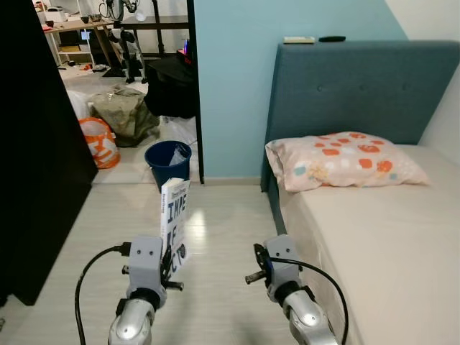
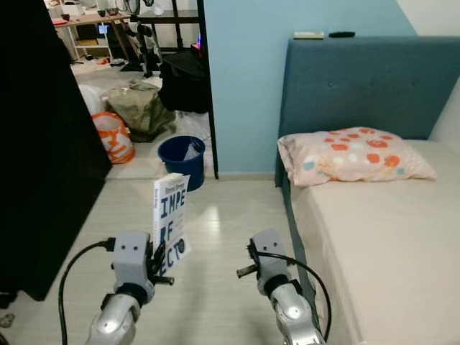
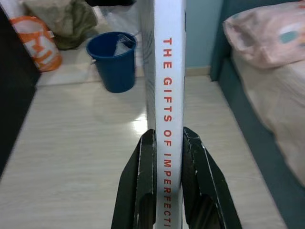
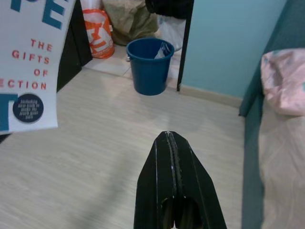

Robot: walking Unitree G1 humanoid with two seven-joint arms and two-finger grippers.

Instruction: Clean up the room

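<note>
The left gripper (image 3: 167, 157) clamps a white paperback book (image 1: 174, 219) upright by its spine, above the floor beside the bed (image 1: 388, 237). The right gripper (image 4: 172, 143) is closed, empty. Carry the book level, grip firm, so it doesn't tilt

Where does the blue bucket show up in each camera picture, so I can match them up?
Left eye view: blue bucket, left of centre, by the doorway, beyond the book.
Right eye view: left of centre, above the book.
Left wrist view: upper left, beside the book's spine.
Right wrist view: upper middle.
Shared landmark: the orange bag.
</note>
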